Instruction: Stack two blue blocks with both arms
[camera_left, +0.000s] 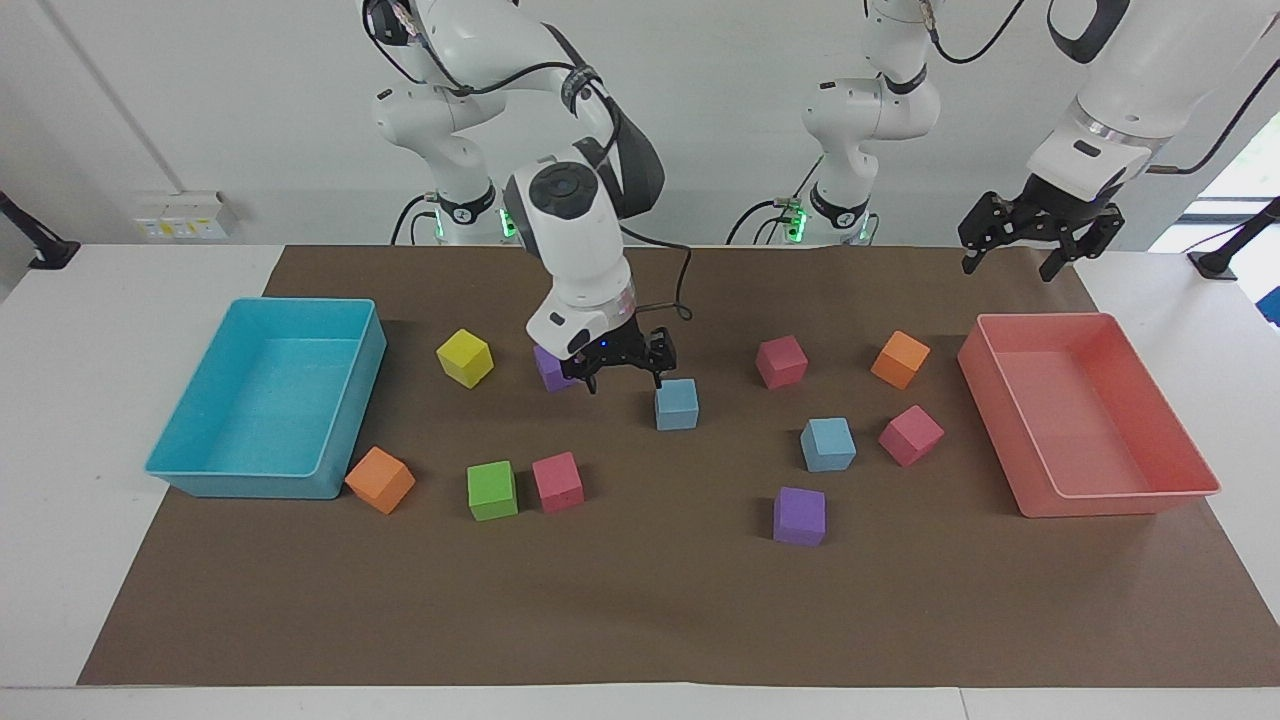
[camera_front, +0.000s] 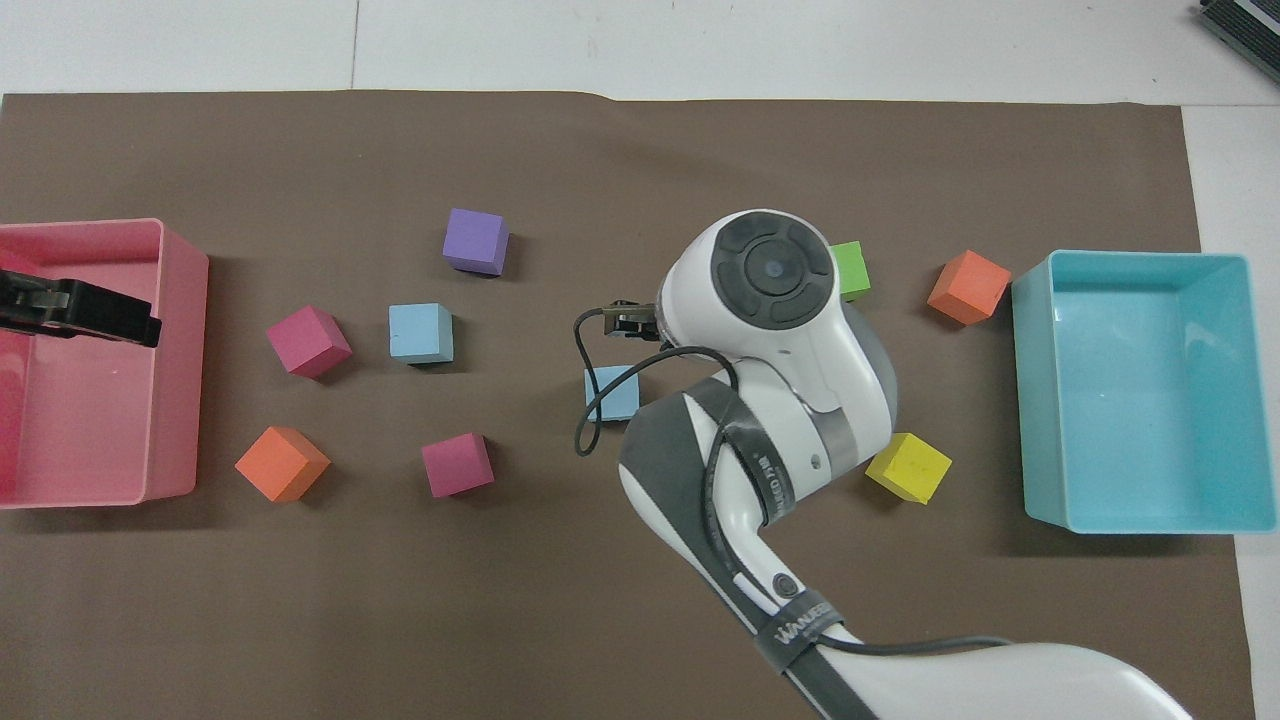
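With both blue blocks (camera_left: 676, 404) (camera_left: 828, 444) lying apart mid-mat (camera_left: 650, 600) and unstacked, the right gripper (camera_left: 620, 368) and the left gripper (camera_left: 1035, 240) hang released and empty; an off-centre regrasp could nudge neighbouring blocks.

1. A white bench (camera_left: 60, 420) carries a brown paper sheet (camera_left: 660, 610) that covers most of its top.
2. A turquoise tray (camera_left: 355, 400) sits at the right arm's end of the sheet; a pink tray (camera_left: 1120, 495) sits at the left arm's end.
3. Loose cubes lie between the trays: two blue blocks (camera_left: 676, 404) (camera_left: 828, 444), well apart; three pink cubes (camera_left: 557, 481) (camera_left: 781, 361) (camera_left: 910, 435); two orange cubes (camera_left: 380, 479) (camera_left: 900, 359); two purple cubes (camera_left: 799, 516) (camera_left: 548, 368); a yellow cube (camera_left: 465, 357).
4. A green cube (camera_left: 492, 490) lies just beside a pink one.
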